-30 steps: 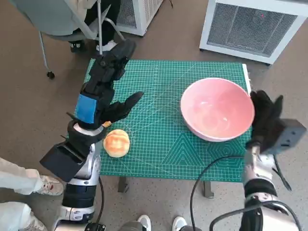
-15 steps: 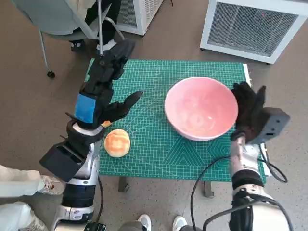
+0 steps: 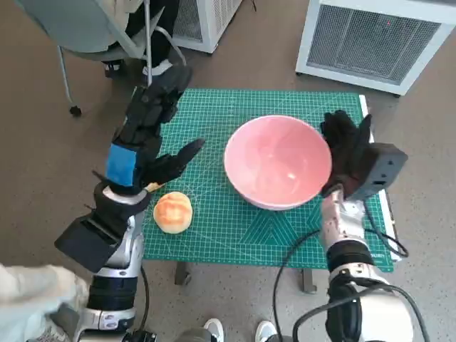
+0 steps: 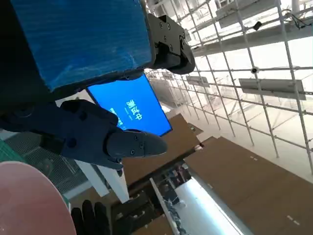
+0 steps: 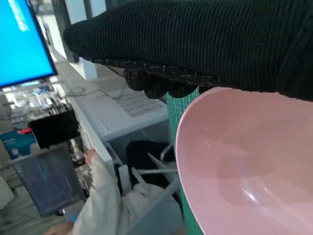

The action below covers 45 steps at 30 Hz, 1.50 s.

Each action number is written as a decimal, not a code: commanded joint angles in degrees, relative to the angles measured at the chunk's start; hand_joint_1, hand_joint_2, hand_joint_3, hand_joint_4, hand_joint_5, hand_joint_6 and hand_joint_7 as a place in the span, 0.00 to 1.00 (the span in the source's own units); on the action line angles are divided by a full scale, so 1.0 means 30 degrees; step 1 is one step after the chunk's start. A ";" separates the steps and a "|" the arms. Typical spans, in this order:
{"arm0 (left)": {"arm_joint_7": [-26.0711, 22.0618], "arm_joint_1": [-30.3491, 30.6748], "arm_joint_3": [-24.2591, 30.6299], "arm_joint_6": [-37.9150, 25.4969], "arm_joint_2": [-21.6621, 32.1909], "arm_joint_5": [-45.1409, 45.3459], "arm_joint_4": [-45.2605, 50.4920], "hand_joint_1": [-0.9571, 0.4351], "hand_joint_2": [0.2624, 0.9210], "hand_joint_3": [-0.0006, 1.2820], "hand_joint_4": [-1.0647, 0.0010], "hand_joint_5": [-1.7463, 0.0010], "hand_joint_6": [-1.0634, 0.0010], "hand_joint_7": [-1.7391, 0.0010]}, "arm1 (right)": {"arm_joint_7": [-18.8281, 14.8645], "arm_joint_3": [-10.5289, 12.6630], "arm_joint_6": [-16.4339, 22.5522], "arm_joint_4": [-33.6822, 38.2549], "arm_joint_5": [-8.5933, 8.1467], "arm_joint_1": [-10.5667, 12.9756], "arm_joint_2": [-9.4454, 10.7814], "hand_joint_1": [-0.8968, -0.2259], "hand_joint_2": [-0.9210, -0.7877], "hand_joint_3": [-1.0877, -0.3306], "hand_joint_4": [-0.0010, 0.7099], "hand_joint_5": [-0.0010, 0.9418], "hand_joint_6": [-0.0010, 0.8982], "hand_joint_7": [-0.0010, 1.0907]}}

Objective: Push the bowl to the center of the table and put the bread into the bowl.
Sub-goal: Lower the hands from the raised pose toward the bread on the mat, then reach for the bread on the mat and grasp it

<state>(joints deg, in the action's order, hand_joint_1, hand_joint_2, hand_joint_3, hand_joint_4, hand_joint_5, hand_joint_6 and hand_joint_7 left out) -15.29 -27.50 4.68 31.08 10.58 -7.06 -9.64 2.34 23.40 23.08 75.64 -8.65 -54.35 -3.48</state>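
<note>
Push step in hand: right hand (image 3: pixel 347 153), fingers spread, presses the bowl (image 3: pixel 278 161) near bench-centre; next, the released left hand (image 3: pixel 146 139) must grasp the bread (image 3: pixel 173 211).

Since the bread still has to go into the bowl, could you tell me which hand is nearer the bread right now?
Left. The left hand hovers high beside the bread; the right hand is across the table, against the bowl's right side.

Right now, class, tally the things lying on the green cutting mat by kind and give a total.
Pink bowl: 1
Bread rolls: 2
Total on the green cutting mat: 3
</note>
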 commanded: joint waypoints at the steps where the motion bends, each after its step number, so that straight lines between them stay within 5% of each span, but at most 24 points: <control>1: -0.0012 0.0227 0.0226 0.0329 0.0233 -0.0031 0.0064 0.45 1.00 0.22 0.72 1.00 0.75 0.84 | 0.0230 -0.0121 -0.0734 0.0383 0.0164 -0.0140 0.0462 0.63 0.00 0.36 0.44 0.04 0.12 0.61; 14: -0.0067 0.0831 0.0698 0.0400 0.0623 -0.0171 0.0175 0.45 1.00 0.21 0.72 1.00 0.69 0.91 | -0.0077 -0.0182 -0.0292 0.0106 0.0175 -0.0597 0.0141 0.65 0.00 0.36 0.43 0.03 0.10 0.59; 24: -0.1373 0.0737 0.2160 0.0633 0.4188 0.0551 -0.0993 0.43 1.00 0.21 0.72 1.00 0.66 0.94 | -0.1100 -0.1351 0.3730 -0.1022 0.0933 -0.0845 -0.0424 0.59 0.00 0.38 0.43 0.03 0.09 0.60; 30: -0.3066 0.0307 0.2564 -0.0053 0.8374 0.1899 -0.1929 0.42 1.00 0.22 0.72 1.00 0.64 0.96 | -0.3717 -0.2310 0.7312 -0.2972 0.0885 -0.0375 -0.0679 0.52 0.00 0.38 0.43 0.03 0.08 0.60; 35: -0.4413 -0.0250 0.2187 -0.1172 1.1005 0.2831 -0.2813 0.42 1.00 0.19 0.74 1.00 0.64 0.97 | -0.6631 -0.2922 0.9617 -0.5721 -0.0364 0.0384 -0.0395 0.47 0.00 0.39 0.45 0.03 0.05 0.64; 41: -0.5934 -0.1239 0.0753 -0.3033 1.3278 0.4826 -0.3858 0.43 0.99 0.06 0.82 1.00 0.68 0.99 | -0.9087 -0.4247 1.0846 -0.9299 -0.1600 0.1474 0.0027 0.41 0.00 0.45 0.47 0.03 0.01 0.74; 45: -0.6525 -0.1910 -0.0332 -0.4121 1.4007 0.6107 -0.4473 0.44 0.94 0.02 0.87 1.00 0.72 1.00 | -0.9522 -0.4907 1.1624 -1.0499 -0.1322 0.2164 -0.0133 0.39 0.00 0.46 0.48 0.04 0.00 0.78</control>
<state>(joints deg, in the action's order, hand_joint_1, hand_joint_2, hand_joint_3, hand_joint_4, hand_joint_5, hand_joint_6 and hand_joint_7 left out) -33.18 -31.61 6.46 20.86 51.04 8.45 -21.82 -24.83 10.02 56.54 46.39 -12.78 -50.99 -3.64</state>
